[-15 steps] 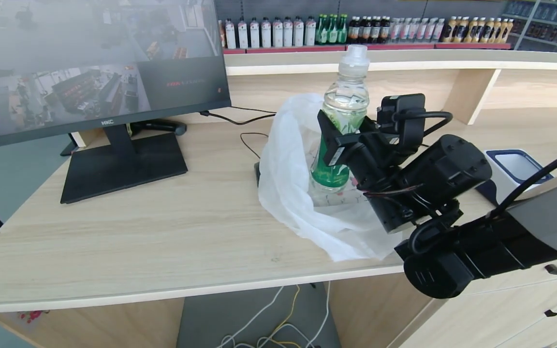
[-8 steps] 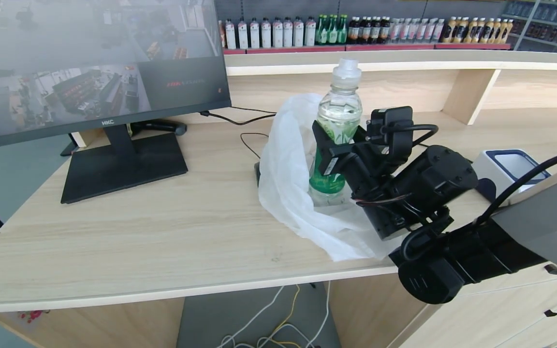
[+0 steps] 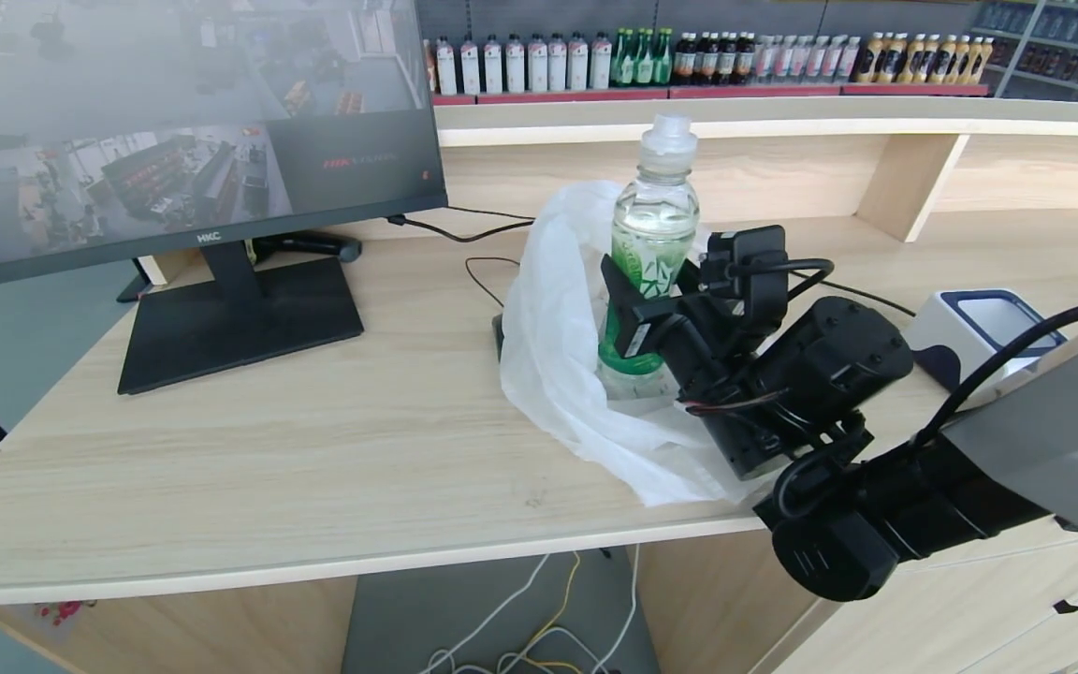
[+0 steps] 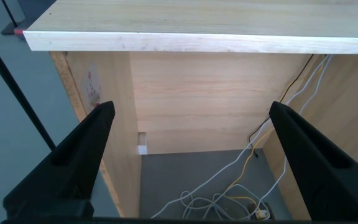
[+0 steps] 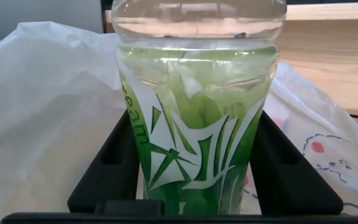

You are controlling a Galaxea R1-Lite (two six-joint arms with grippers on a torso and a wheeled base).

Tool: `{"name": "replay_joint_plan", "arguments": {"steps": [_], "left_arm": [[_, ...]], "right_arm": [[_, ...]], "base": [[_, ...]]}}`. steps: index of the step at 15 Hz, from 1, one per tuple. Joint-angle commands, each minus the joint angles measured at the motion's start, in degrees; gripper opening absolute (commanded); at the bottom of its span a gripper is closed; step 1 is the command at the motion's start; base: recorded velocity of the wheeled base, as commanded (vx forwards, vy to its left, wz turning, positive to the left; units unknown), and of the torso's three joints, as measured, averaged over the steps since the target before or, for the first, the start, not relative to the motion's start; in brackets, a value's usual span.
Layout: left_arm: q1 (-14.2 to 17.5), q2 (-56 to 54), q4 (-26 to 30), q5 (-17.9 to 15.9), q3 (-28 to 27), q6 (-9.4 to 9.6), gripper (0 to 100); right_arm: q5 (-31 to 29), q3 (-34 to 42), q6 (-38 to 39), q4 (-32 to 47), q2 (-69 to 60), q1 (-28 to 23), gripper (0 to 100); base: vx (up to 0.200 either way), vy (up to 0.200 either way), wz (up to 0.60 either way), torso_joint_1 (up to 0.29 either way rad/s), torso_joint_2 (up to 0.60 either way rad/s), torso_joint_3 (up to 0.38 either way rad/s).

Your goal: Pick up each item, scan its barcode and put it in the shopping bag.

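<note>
R gripper [image 3: 653, 292] clamped on bottle [image 3: 656, 229] label, at bag [image 3: 553, 356] mouth; L gripper [image 4: 191, 115] fingers apart. Bottle full: prob heavy, slick, stiff; grip mid-body

The worktop [image 3: 314, 449] is overlooked from the head and faced low, front-on, from the left wrist; the bottle [image 3: 654, 220] at 1 o'clock is shared close-up with the right wrist.

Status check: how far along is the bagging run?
Done: the green-label bottle is picked up; whether it was scanned can't be told.
In hand: the right claw is shut on the upright bottle, its base already inside the white shopping bag. The left claw hangs open below the counter edge.
Left: release the bottle and pull clear. The barcode scanner sits to the right of the bag.
</note>
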Motion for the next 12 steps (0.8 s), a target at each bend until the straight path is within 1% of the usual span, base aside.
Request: {"name": "replay_joint_plan", "arguments": {"steps": [1,8,9,12], "left_arm": [[0.0,0.0,0.0,0.0,0.0,0.01,100],[0.0,0.0,0.0,0.0,0.0,0.01,100],[0.0,0.0,0.0,0.0,0.0,0.01,100],[0.0,0.0,0.0,0.0,0.0,-0.08,100]], "right_arm": [[0.0,0.7,0.0,0.0,-0.1,0.0,0],[0.0,1.0,0.1,0.0,-1.4,0.0,0],[0.0,1.2,0.1,0.0,-1.5,0.1,100],[0.0,1.4,0.9,0.0,-2.2,0.2,100]], "base": [[0.000,0.000,0.00,0.000,0.00,0.000],[0.000,0.000,0.00,0.000,0.00,0.000],[0.000,0.000,0.00,0.000,0.00,0.000],[0.000,0.000,0.00,0.000,0.00,0.000]]}}
